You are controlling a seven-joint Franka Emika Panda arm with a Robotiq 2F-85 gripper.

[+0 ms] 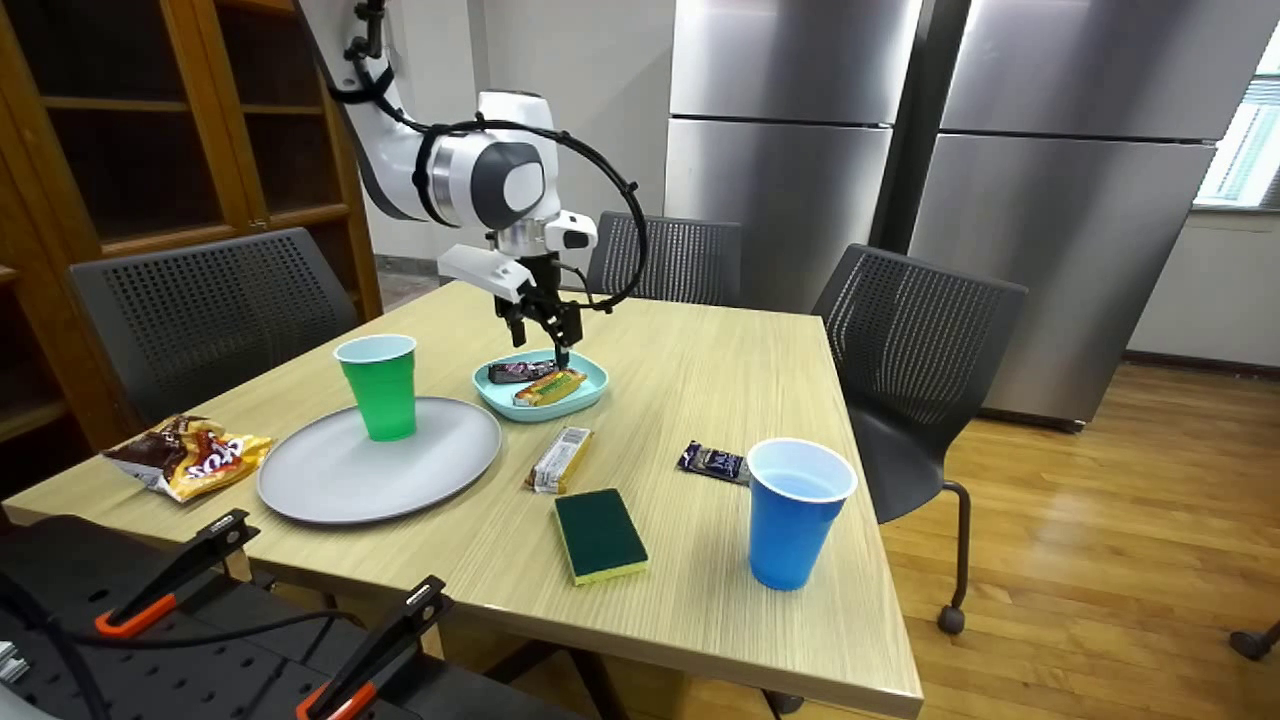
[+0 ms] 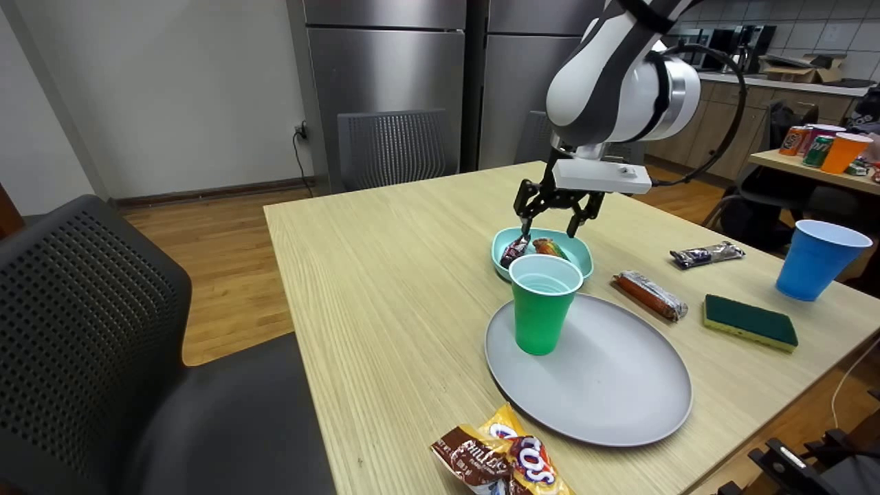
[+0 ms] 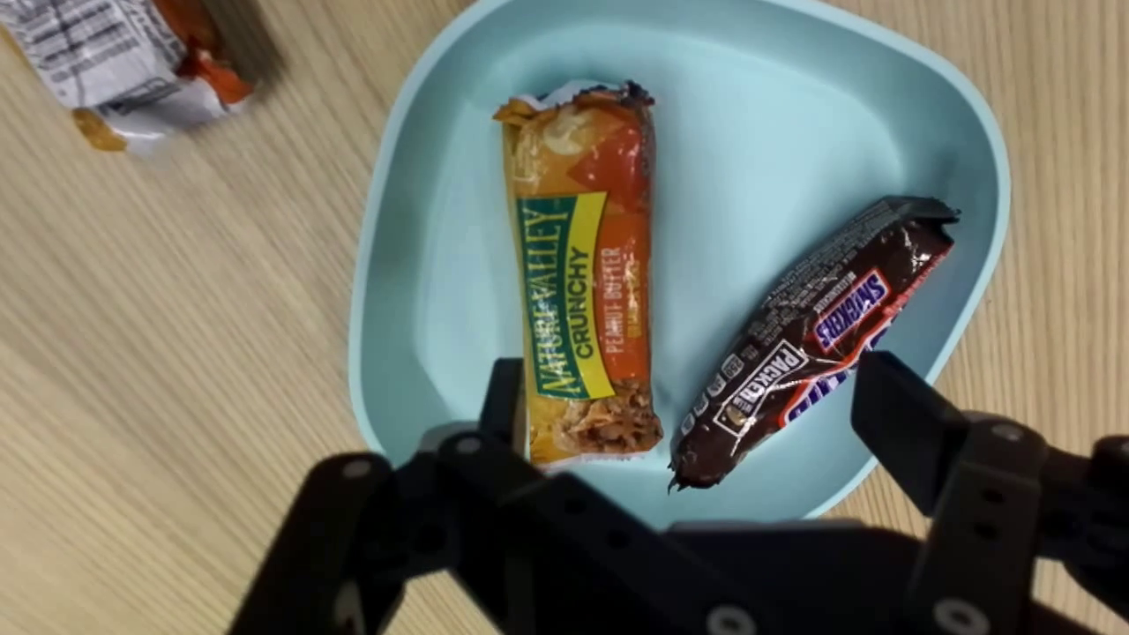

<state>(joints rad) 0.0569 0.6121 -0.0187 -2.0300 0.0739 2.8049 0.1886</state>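
A Nature Valley bar (image 3: 582, 273) and a Snickers bar (image 3: 794, 348) lie side by side in a turquoise dish (image 3: 750, 115), over which my jaws stand wide apart, holding neither, contact unclear, and nearby on the worktop (image 2: 385, 275) a green cup (image 2: 541, 320) stands on a gray plate (image 2: 619, 385).

Looks past spread fingers (image 3: 907, 428) at a Nature Valley Crunchy bar (image 3: 582, 273) and Snickers bar (image 3: 803, 344) in a blue dish (image 3: 732, 150).
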